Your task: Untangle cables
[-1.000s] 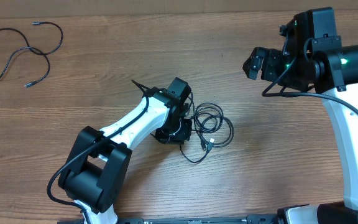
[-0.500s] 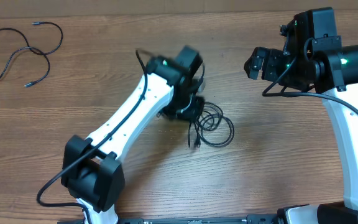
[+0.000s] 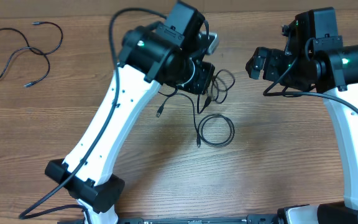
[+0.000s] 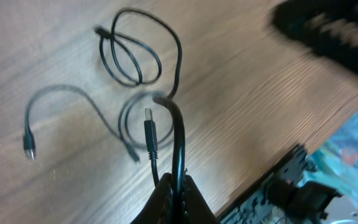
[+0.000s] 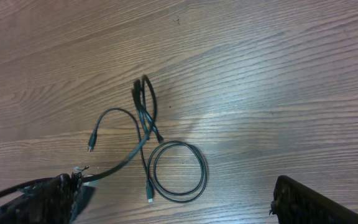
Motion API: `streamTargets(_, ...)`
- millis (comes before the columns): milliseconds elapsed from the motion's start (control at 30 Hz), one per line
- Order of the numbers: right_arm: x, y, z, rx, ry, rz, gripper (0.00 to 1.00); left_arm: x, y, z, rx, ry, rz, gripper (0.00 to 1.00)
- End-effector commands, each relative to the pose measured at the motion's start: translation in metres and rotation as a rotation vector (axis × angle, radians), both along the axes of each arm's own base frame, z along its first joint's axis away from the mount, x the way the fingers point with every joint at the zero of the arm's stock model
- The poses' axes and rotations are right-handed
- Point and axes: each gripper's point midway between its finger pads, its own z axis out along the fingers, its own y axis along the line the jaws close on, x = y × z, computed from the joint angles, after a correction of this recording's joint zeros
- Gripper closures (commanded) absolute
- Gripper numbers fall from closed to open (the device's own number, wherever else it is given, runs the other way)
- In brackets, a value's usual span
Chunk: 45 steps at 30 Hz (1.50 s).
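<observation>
My left gripper [image 3: 205,84] is raised above the table's middle, shut on a thin black cable [image 4: 178,149] that rises straight into its jaws [image 4: 178,188]. From that grip hang loose loops [image 3: 224,82] and a plug end [image 3: 159,114]. A round coil [image 3: 216,130] of the cables lies flat on the wood below. In the right wrist view the coil [image 5: 199,174] sits under the hanging loops [image 5: 145,102]. My right gripper [image 3: 257,62] hovers to the right of the bunch, open and empty, with its fingers [image 5: 42,199] spread wide apart.
Another thin black cable [image 3: 23,53] lies spread out alone at the far left corner of the wooden table [image 3: 291,155]. The right arm's black body [image 3: 319,53] stands at the right edge.
The left arm has risen and swung toward the far side, carrying the cable with it. The bunch has been pulled apart: loops hang from the grip while one coil stays on the table. The right arm is still.
</observation>
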Motion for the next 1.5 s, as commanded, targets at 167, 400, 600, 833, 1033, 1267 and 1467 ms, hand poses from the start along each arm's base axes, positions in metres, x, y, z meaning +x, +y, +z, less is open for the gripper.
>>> streamTargets(167,0.001,-0.003,-0.002,-0.004,0.005,-0.008,0.0,-0.007,0.014,0.11,-0.131,-0.324,0.005,0.96)
streamTargets(400,-0.004,0.02,0.002,0.117,0.021,0.059,0.0,-0.015,0.018,0.137,-0.188,-0.377,0.022,0.96)
streamTargets(600,-0.011,0.049,0.014,0.28,0.03,0.151,0.0,-0.023,0.006,0.145,-0.272,-0.344,-0.012,0.96)
streamTargets(833,-0.005,0.05,0.018,0.281,-0.003,0.157,0.0,-0.055,-0.024,0.171,-0.481,-0.284,-0.206,0.96)
streamTargets(1033,0.003,0.049,0.021,0.272,-0.039,0.155,0.0,-0.096,-0.037,0.198,-0.668,-0.203,-0.415,0.96)
streamTargets(1267,0.008,0.048,0.023,0.263,-0.064,0.151,0.0,-0.132,-0.039,0.224,-0.83,-0.16,-0.625,0.96)
streamTargets(1467,0.007,0.048,0.023,0.266,-0.059,0.149,0.0,-0.123,-0.036,0.234,-0.847,-0.222,-0.62,0.96)
